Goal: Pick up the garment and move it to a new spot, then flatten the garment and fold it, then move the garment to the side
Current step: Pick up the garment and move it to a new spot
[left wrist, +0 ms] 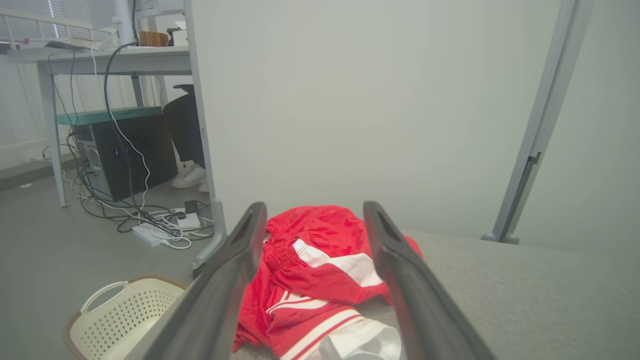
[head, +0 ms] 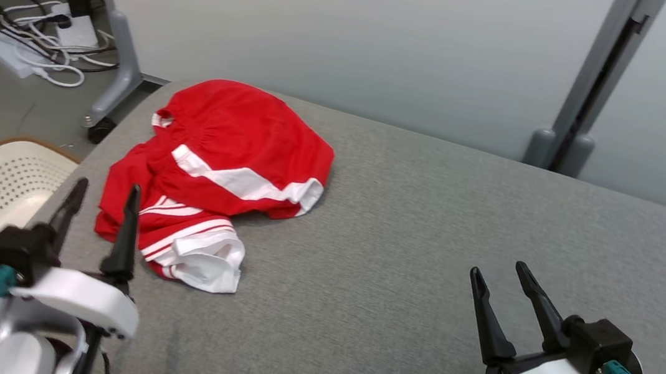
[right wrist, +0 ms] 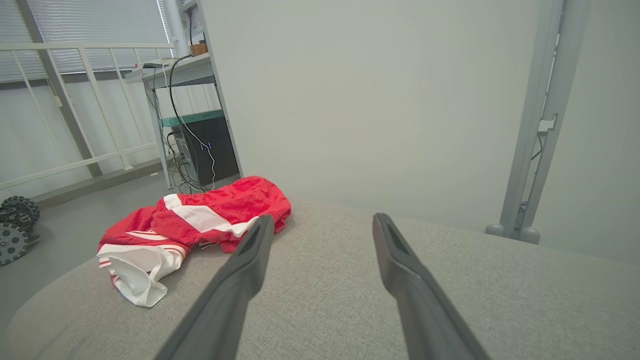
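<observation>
Nearest the camera, two dark-fingered end effectors rose from the bottom of the head view. The left end effector (head: 108, 185) sat at the near left, jaws spread well apart and holding nothing, its fingertips just at the near left edge of the garment (head: 230, 150). The right end effector (head: 497, 268) sat at the near right, likewise open and empty, well apart from the cloth. The garment, red shorts with white stripes and white lining showing, lay crumpled in a heap on the far left part of the grey fabric-covered desk (head: 428, 235), close to its left edge. A cream perforated basket (head: 0, 193) stood on the floor left of the desk, and a tangle of cables (head: 42, 41) lay farther back.

Nothing was lifted yet, so the step in hand appeared to be the first pick-up. To do it well, the left end effector would likely need to come down on a thick bunched fold, perhaps the waistband, though the crumpling made that hard to pick out, and close on several layers so the whole piece rose together. The middle of the desk, to the right, looked a sensible new spot, away from the edge and basket.
</observation>
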Available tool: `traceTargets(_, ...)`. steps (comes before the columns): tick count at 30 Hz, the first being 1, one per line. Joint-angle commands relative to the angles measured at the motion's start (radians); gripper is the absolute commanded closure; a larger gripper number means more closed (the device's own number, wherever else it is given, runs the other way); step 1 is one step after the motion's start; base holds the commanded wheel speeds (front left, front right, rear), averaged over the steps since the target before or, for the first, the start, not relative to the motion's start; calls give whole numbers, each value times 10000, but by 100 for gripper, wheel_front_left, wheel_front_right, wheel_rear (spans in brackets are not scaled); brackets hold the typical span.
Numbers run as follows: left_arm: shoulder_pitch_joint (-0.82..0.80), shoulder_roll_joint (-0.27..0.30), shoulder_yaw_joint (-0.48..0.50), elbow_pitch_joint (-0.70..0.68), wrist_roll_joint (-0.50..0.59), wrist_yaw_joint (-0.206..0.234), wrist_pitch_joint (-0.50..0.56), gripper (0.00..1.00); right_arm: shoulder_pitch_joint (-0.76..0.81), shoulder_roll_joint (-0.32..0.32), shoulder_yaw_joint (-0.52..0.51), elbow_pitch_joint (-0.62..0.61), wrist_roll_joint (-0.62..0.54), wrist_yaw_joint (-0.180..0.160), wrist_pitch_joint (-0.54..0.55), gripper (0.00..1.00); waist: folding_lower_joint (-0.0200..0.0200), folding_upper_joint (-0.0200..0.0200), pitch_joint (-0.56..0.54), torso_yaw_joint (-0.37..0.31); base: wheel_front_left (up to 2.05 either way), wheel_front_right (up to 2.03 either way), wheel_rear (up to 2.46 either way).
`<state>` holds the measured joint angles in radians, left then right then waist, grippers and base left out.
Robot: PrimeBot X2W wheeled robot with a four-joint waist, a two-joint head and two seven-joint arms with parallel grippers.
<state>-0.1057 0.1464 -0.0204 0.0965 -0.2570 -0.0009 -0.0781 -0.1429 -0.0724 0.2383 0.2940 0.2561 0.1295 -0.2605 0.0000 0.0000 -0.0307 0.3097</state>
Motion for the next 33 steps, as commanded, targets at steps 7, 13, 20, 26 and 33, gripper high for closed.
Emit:
traceTargets(7,-1626,1014,633,967,-882,-472,1730,0,-498,-189,84,-74,150,23,-52,0,0,0,760,-1177,0,0,0)
traceTargets(13,-2685,1705,888,2120,-1491,-786,2859,0,-768,-237,109,-91,235,23,-50,0,0,0,1095,-1835,0,0,0)
traceTargets(20,-4036,2461,1163,3642,-2164,-948,4370,0,-1208,-408,277,-87,322,23,-46,0,0,0,1707,-2703,0,0,0)
traceTargets(26,-4854,3006,1338,4752,-2664,-871,5916,0,-1549,-535,368,-126,426,23,-44,0,0,0,2375,-3391,0,0,0)
traceTargets(33,-5349,3723,1445,5718,-2833,-694,7149,0,-1834,-691,400,-168,537,23,-44,0,0,0,2957,-3978,0,0,0)
